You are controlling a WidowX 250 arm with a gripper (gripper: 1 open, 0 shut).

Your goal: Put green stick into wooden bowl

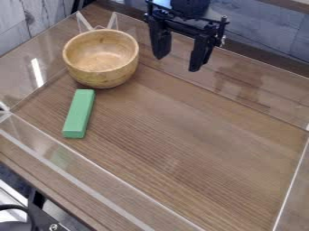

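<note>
The gripper (182, 50) hangs empty, fingers apart, to the right of the wooden bowl (101, 58). The green stick (79, 113) lies flat on the table (193, 135) just near of the bowl (untouched); best to come down over its middle, jaws across the narrow width.

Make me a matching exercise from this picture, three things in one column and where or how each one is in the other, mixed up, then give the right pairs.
Things:
1. green stick
2. wooden bowl
3. gripper

States:
A. open, pointing down above the table, holding nothing
B. lying flat on the table, nearer the camera than the bowl
C. upright and empty, at the back left

Pairs: 1-B, 2-C, 3-A
</note>
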